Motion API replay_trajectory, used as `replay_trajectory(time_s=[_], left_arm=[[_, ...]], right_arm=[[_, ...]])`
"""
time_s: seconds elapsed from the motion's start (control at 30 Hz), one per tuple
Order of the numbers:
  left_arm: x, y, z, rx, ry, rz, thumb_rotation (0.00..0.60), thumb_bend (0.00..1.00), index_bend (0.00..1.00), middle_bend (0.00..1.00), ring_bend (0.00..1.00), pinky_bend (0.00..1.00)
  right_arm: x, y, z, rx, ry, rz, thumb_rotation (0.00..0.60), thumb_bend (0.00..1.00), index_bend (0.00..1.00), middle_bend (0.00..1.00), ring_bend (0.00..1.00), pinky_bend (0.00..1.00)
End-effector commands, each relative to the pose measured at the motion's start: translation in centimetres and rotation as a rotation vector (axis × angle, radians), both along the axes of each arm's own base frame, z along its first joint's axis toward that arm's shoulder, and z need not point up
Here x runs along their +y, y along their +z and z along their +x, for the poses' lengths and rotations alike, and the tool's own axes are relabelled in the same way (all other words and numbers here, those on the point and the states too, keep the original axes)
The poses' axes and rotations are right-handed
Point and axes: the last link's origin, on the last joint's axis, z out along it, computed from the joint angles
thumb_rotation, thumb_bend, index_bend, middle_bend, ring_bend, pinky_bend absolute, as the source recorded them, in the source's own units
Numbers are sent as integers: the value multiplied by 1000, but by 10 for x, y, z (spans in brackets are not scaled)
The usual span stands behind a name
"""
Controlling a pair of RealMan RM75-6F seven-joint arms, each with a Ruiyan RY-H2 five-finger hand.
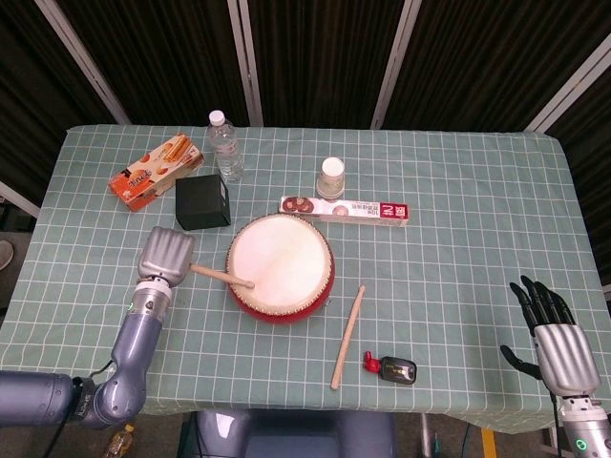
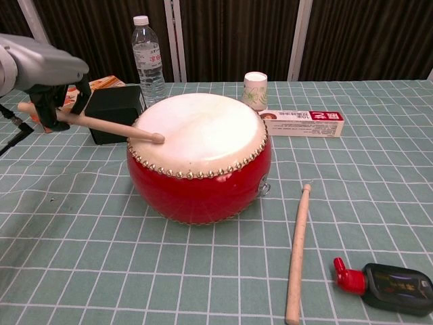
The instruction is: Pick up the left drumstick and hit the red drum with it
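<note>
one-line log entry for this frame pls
left hand: holds drumstick | stick tip: at drum skin, near-left edge | right hand: open, idle | second stick: on table
</note>
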Motion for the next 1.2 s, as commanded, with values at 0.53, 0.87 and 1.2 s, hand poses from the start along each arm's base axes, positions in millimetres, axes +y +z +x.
replay_trajectory(time_s=[0.53,0.87,1.2], left_arm=[[-62,70,-20,-535,-230,133,600,566,764,1000,1000,1000],[-83,28,-76,-452,-109,4,600,493,744,1000,982,992],[-86,-11,-95,-369,-50,-69,600,412,518,759,717,763]], right_arm=[[0,-1,0,9,-8,0,600,251,0,0,0,116],[-1,-2,0,14,-9,1,600,250,0,0,0,116],[-1,-2,0,8,-13,-1,600,251,0,0,0,116]])
